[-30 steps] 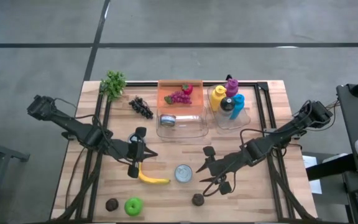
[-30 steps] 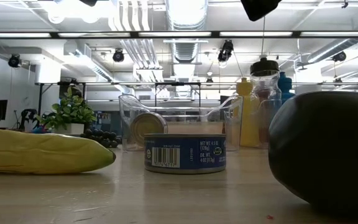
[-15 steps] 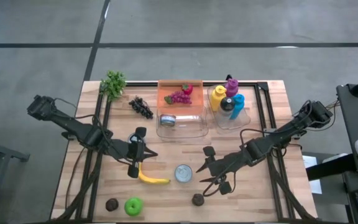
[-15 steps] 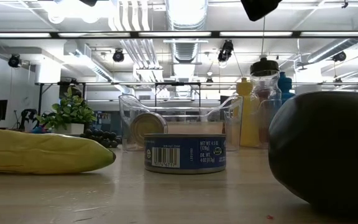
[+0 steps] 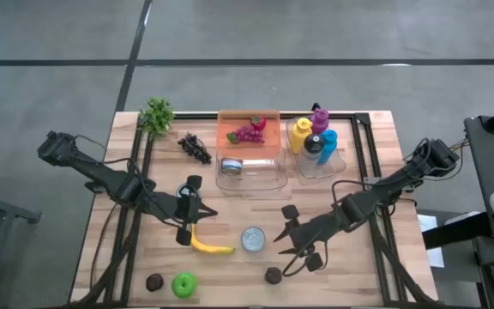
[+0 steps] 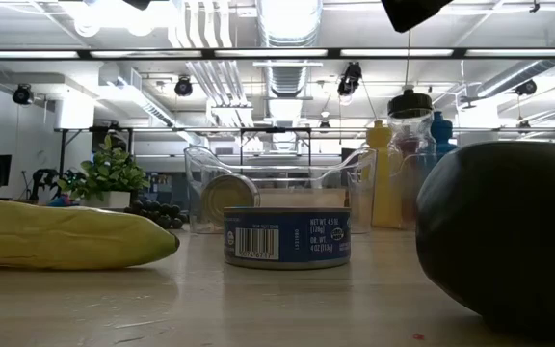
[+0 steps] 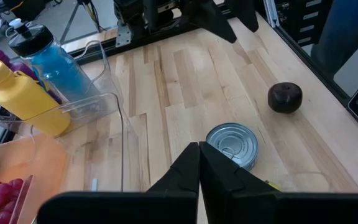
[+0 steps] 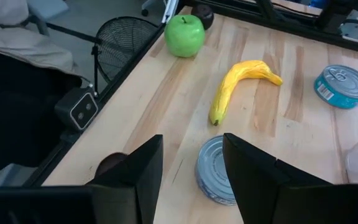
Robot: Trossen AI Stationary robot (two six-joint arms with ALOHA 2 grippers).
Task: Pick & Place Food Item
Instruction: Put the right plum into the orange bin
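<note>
My right gripper (image 5: 299, 239) hangs with its fingers spread just right of the tin can (image 5: 253, 239), while my left gripper (image 5: 190, 210), pinched closed, sits up-left of it.

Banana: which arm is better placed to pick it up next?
Probably left. The left gripper hangs just above the banana, though its fingers are shut. The right gripper is open but sits past the upright can, nearer the dark fruit.

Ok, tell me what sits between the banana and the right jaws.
In the high view, one upright tin can stands between the banana and the right jaws; around it the table is bare wood.
</note>
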